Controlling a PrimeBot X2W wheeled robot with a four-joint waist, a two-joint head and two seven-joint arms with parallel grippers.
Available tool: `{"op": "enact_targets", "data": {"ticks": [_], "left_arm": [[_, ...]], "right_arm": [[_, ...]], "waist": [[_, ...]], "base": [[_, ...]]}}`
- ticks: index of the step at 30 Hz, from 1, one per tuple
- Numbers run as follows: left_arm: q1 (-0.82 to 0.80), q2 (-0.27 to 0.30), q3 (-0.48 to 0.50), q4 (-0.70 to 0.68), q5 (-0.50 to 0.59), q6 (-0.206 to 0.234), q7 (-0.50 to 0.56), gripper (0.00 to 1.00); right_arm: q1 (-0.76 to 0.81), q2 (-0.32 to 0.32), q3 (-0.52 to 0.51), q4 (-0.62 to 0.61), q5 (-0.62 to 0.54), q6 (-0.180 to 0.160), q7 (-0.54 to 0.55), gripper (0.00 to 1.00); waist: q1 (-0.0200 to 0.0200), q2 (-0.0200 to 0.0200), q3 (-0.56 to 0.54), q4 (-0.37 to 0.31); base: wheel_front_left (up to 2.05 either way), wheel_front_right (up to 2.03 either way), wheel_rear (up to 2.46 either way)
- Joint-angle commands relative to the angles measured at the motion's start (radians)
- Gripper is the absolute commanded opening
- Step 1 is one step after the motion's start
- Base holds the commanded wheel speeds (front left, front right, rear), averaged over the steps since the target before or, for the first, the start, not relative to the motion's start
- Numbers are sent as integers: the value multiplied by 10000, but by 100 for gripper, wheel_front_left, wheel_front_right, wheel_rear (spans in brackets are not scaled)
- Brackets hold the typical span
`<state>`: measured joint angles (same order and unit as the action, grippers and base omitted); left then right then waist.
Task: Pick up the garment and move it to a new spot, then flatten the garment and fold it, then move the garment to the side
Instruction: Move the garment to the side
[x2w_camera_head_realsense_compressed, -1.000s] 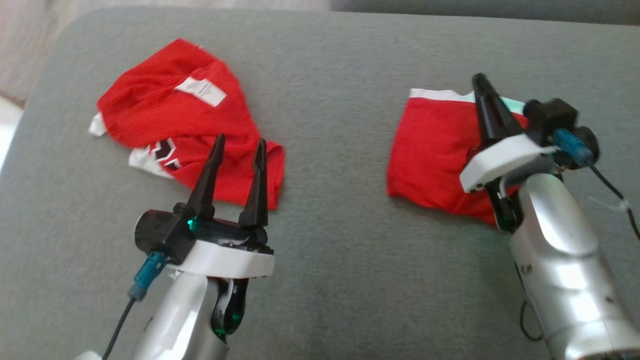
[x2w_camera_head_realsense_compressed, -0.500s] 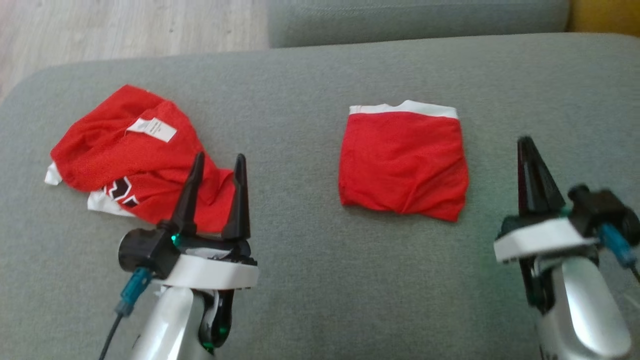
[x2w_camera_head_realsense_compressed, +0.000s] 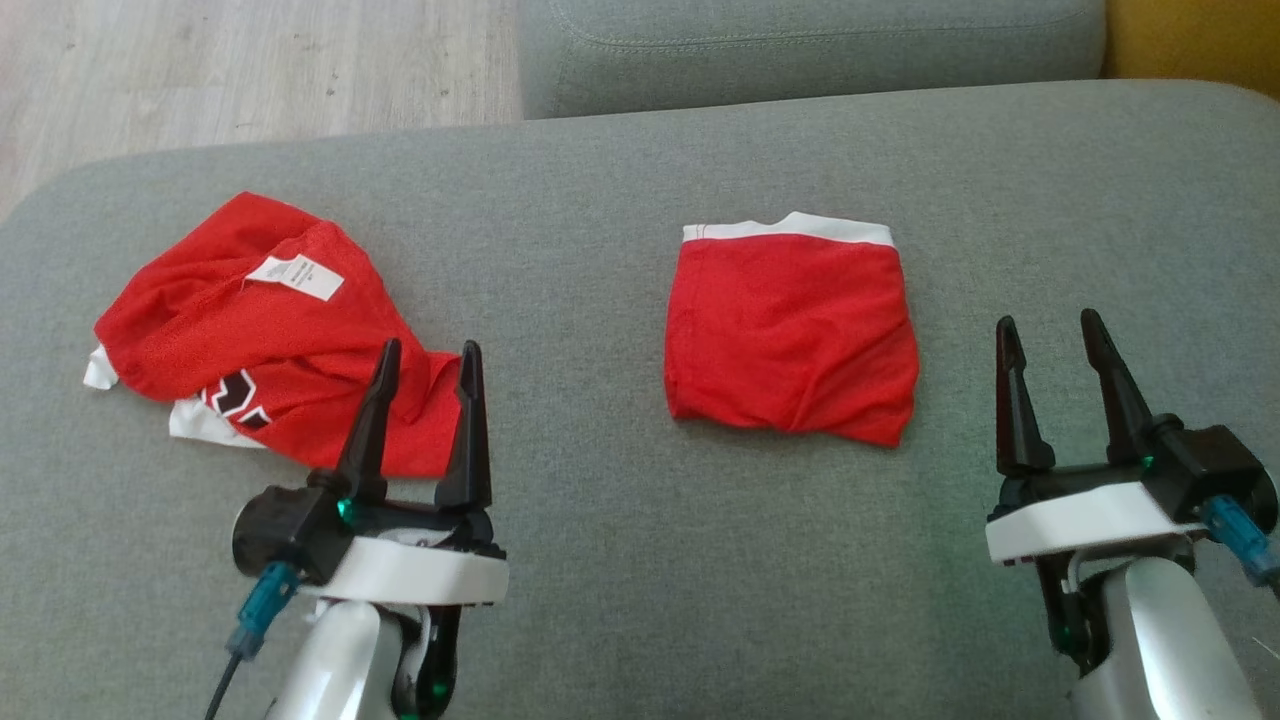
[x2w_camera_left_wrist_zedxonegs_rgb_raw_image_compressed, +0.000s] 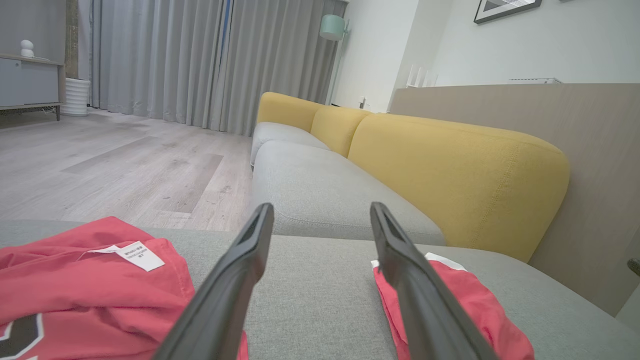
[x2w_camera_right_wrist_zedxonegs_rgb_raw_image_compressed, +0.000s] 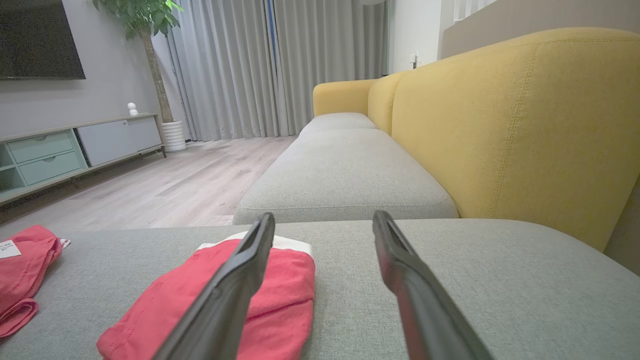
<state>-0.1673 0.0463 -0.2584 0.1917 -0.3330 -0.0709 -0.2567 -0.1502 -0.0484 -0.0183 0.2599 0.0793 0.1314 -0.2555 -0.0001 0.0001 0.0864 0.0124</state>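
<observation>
**Folded jersey set down, both tools free**

Nearest me, both tools hover low over the near part of the grey seat cushion (x2w_camera_head_realsense_compressed: 600, 560). The left tool (x2w_camera_head_realsense_compressed: 430, 348) has its fingers spread with nothing between them. The right tool (x2w_camera_head_realsense_compressed: 1047, 320) is spread the same way and also carries nothing. Both point toward the cushion's far edge.

Just past the right tool, and a little to its left, lies the folded jersey (x2w_camera_head_realsense_compressed: 790, 335). It sits right of the cushion's middle, well clear of every edge. It is a compact red rectangle with its white band turned to the far edge, and a few soft wrinkles run along its near hem. I take this for the task's garment. It looks folded and parked to one side, which would explain why neither tool is touching it.

Beyond the left tool's fingertips, toward the cushion's left edge, a second crumpled jersey (x2w_camera_head_realsense_compressed: 240, 330) lies bunched up. Its care label (x2w_camera_head_realsense_compressed: 295, 277) faces up, and a scrap of black, white-outlined lettering shows at the near side. I'd guess it is waiting its turn, and the left tool is already lined up with it.

Farther off are another grey cushion (x2w_camera_head_realsense_compressed: 800, 40), the wooden floor (x2w_camera_head_realsense_compressed: 250, 60) and the sofa's yellow backrest (x2w_camera_right_wrist_zedxonegs_rgb_raw_image_compressed: 500, 125).
</observation>
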Motion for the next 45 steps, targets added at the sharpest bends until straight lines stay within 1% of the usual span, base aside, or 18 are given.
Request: {"op": "enact_targets", "data": {"ticks": [1,8,12,15,18,23,28,34,35,36,38,40,43,44,45], "left_arm": [[-225,39,348,-306,128,-10,-51,100],[-268,39,260,-356,151,-16,-51,100],[-409,39,178,-358,161,-49,-51,100],[-604,39,58,-354,143,-95,-51,100],[-714,39,-51,-342,99,-107,-51,100],[-881,39,-198,-278,58,-131,-51,100],[-988,39,-303,-254,22,-134,-51,100],[-1038,39,-383,-227,1,-124,-51,100],[-1043,39,-388,-224,-1,-114,-51,100],[-1048,39,-392,-222,0,-102,-51,100],[-1056,39,-395,-228,6,-77,-51,100],[-1057,39,-397,-254,17,-66,-51,100],[-1049,39,-413,-302,30,-57,-51,100],[-1049,39,-413,-302,30,-57,-51,100],[-1047,39,-411,-323,36,-55,-51,100]], "right_arm": [[-183,-20,238,-385,30,-7,-62,100],[-232,-19,122,-426,18,-7,-62,100],[-546,-19,49,-46,-174,-7,-62,100],[-1148,-19,-66,910,-298,-7,103,100],[-1678,-19,-129,1720,-76,-7,395,100],[-2518,-19,-39,3239,641,-7,955,100],[-3284,-19,1,4776,1235,-7,1236,100],[-4016,-18,562,6274,1525,-7,1178,100],[-4114,-18,659,6432,1436,-7,1062,73],[-4210,-18,725,6564,1289,-7,911,0],[-4389,-18,757,6784,949,-7,644,0],[-4543,-22,702,6908,363,-7,413,0],[-4684,-98,575,6887,-482,-7,206,0],[-4684,-98,575,6887,-482,-7,206,0],[-4723,-158,566,6842,-726,-7,167,0]], "waist": [[1,-1,4,6],[1,-1,144,85],[1,-1,372,225],[1,-1,668,467],[1,-1,873,690],[1,-1,1177,1058],[1,-1,1369,1359],[1,-1,1445,1517],[1,-1,1443,1515],[1,-1,1438,1505],[1,-1,1412,1450],[1,-1,1363,1347],[1,-1,1279,1156],[1,-1,1279,1156],[1,-1,1255,1070]], "base": [[0,0,0],[0,0,0],[0,0,0],[0,0,0],[0,0,0],[0,0,0],[0,0,0],[0,0,0],[0,0,0],[0,0,0],[0,0,0],[0,0,0],[0,0,0],[0,0,0],[0,0,0]]}}
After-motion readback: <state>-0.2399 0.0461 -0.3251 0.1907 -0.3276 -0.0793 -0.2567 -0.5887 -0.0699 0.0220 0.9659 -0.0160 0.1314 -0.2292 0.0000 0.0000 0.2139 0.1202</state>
